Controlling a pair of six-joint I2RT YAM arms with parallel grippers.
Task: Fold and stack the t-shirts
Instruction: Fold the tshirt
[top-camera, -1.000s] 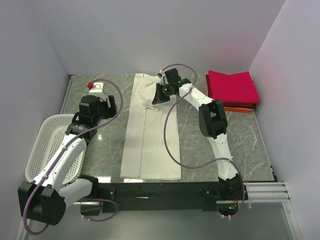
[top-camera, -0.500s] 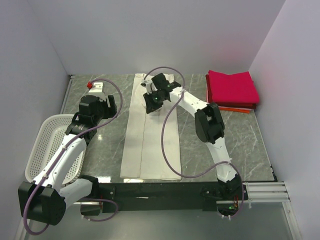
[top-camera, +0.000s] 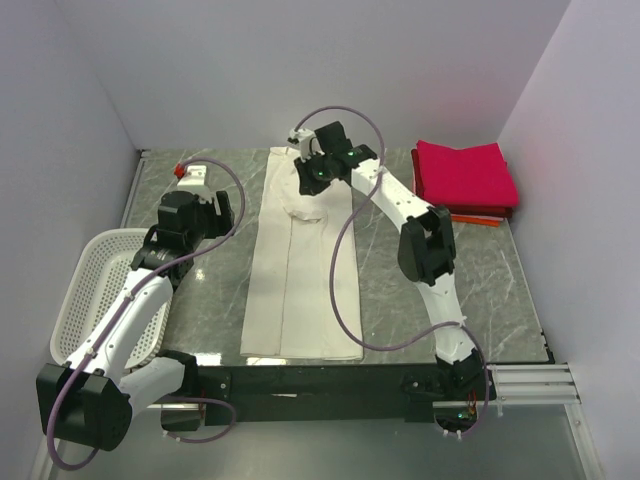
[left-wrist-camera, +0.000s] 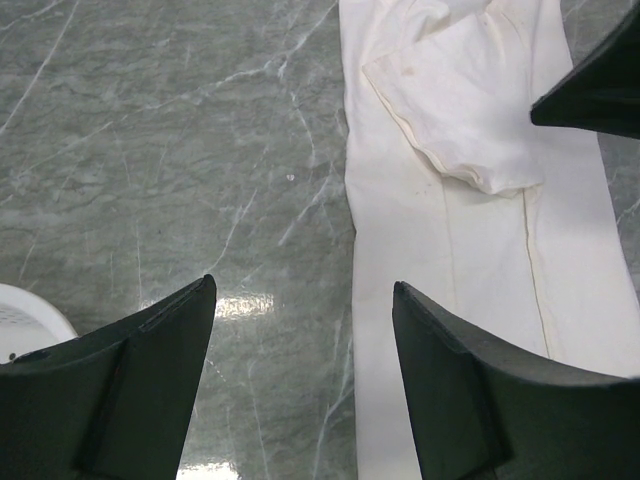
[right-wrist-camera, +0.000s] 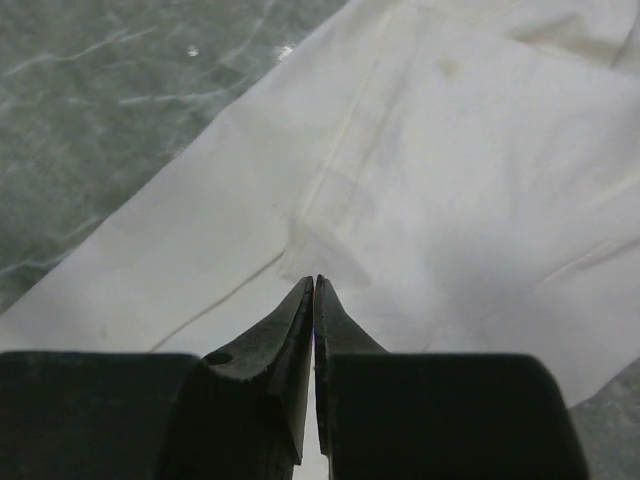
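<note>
Top camera: high behind my bases, looking down on the whole desk (top-camera: 200, 300). Wrist cameras: each looks down past my jaws, left close, right closer. All three share the shirt (top-camera: 300, 290).

1. Beneath the right pincer (top-camera: 312, 180): spread t-shirt (top-camera: 300, 280), flat on the tabletop (top-camera: 480, 290).
2. Right of it, well apart: stacked t-shirts (top-camera: 465, 175).
3. Left of the left pincer (top-camera: 215, 205), nearer the bases: basket (top-camera: 80, 290).

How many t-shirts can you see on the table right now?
3. A cream-white t-shirt lies spread lengthwise in the middle. A folded crimson-pink t-shirt sits at the far right corner. An orange-red t-shirt shows only its edge underneath that. More may be hidden between them.
</note>
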